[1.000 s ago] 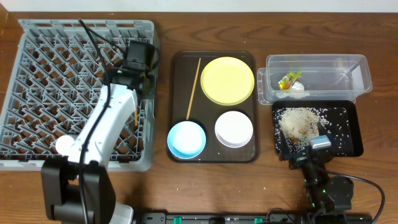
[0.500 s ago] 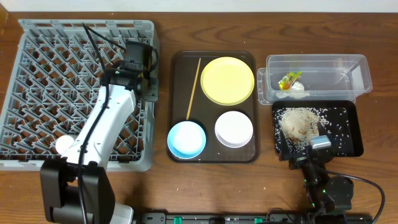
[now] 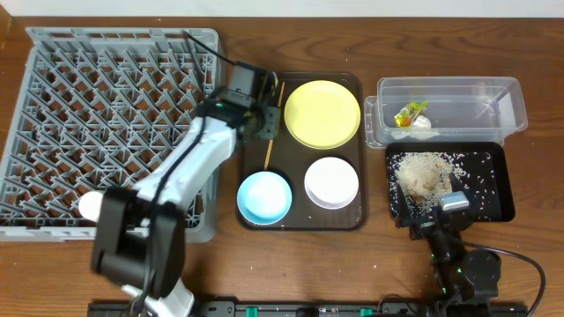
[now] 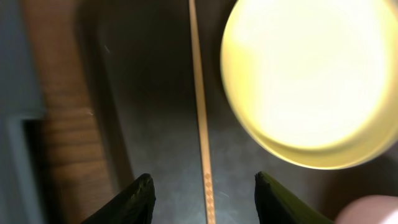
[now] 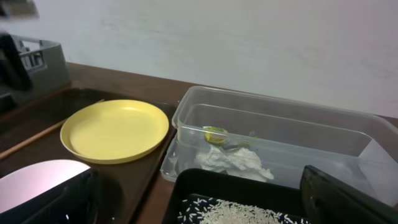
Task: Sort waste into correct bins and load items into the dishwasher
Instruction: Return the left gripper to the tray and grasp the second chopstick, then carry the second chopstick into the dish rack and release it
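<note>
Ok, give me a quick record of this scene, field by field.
left claw: open, above chopstick
right claw: open, at black tray
brown tray: plate, blue bowl, white bowl, chopstick
tub: wrapper, scrap
black tray: rice
rack: cup

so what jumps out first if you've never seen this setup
The big grey rack fills the left side, with the white left arm stretched from it to the brown tray in the middle. There the left gripper hangs open over a chopstick beside the yellow plate. On the right, a heap of rice sits in the black tray.
</note>
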